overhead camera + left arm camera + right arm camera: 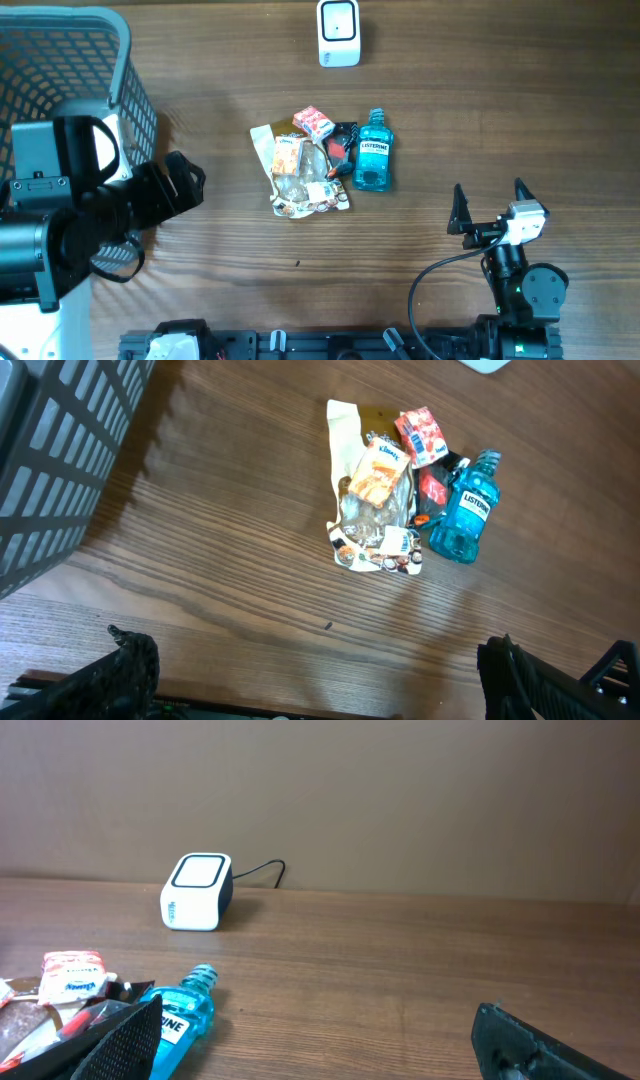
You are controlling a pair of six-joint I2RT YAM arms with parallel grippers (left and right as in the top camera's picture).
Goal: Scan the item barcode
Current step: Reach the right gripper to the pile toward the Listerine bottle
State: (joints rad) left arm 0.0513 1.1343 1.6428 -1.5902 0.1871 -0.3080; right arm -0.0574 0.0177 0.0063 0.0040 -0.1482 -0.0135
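Note:
A white barcode scanner stands at the table's far edge, also seen in the right wrist view. A small pile of items lies mid-table: a blue mouthwash bottle, a red packet, and crinkled snack packets. My left gripper hangs open over bare wood, left of the pile. My right gripper is open to the right of the bottle, holding nothing.
A grey plastic basket fills the far left corner, behind the left arm. The scanner's cable trails back toward the wall. Bare wooden table lies between the pile and both grippers.

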